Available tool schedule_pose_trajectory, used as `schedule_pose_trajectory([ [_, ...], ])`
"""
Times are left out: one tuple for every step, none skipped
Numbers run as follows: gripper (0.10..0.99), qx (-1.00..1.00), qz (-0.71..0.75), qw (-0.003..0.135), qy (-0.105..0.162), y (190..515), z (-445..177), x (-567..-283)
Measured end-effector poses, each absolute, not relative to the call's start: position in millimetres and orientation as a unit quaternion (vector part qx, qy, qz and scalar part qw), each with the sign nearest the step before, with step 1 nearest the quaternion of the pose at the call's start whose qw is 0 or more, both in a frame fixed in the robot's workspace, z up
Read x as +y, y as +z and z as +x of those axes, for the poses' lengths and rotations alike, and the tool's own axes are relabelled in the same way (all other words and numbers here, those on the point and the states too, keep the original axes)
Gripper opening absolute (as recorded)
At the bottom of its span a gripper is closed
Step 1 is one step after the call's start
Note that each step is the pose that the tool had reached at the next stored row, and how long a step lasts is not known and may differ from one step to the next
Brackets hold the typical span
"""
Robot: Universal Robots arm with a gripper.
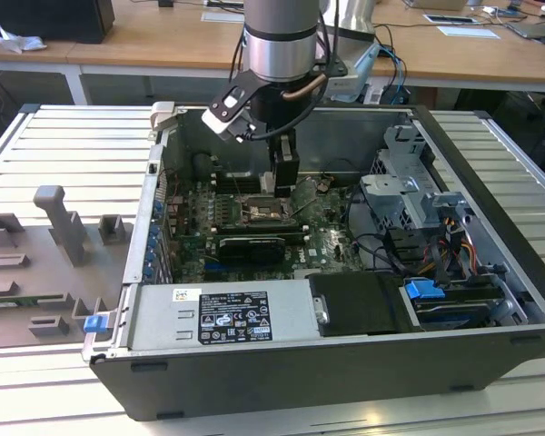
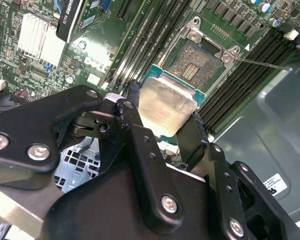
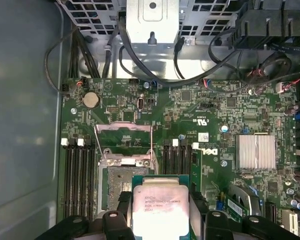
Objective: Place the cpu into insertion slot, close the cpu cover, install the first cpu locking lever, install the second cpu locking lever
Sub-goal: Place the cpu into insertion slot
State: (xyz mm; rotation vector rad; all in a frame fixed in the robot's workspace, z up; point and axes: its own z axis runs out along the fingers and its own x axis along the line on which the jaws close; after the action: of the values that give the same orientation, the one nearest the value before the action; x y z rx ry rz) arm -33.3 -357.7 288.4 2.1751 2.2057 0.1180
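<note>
The gripper (image 2: 165, 114) pinches the cpu (image 2: 166, 102) tight by two sides, just above and a bit off the open insertion slot (image 2: 200, 62), so I think it must line up square and go down flat.

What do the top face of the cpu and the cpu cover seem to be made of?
The cpu has a face that looks like dull, matte silver-beige metal with soft smudged reflections, on a green board-like base. The cpu cover looks like thin bare metal, perhaps steel, brighter and shinier at its edges.
</note>
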Motion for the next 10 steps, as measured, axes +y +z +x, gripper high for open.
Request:
schedule_pose_trajectory([
  [0.541,0.711,0.702,0.021,0.038,288.1,-33.4,-357.7],
  [0.541,0.711,0.701,0.021,0.038,287.4,-33.6,-357.7],
  [0.541,0.711,0.702,0.021,0.038,286.9,-33.9,-357.7],
  [0.541,0.711,0.702,0.021,0.038,286.4,-34.1,-357.7],
  [0.541,0.711,0.702,0.021,0.038,285.8,-34.4,-357.6],
  [0.541,0.711,0.702,0.021,0.038,284.9,-34.8,-357.6],
  [0.541,0.711,0.702,0.021,0.038,280.5,-37.0,-357.4],
  [0.541,0.711,0.702,0.021,0.038,266.5,-39.5,-353.7],
  [0.541,0.711,0.702,0.021,0.038,258.2,-40.2,-349.6],
  [0.541,0.711,0.702,0.021,0.038,254.0,-40.6,-348.1],
])
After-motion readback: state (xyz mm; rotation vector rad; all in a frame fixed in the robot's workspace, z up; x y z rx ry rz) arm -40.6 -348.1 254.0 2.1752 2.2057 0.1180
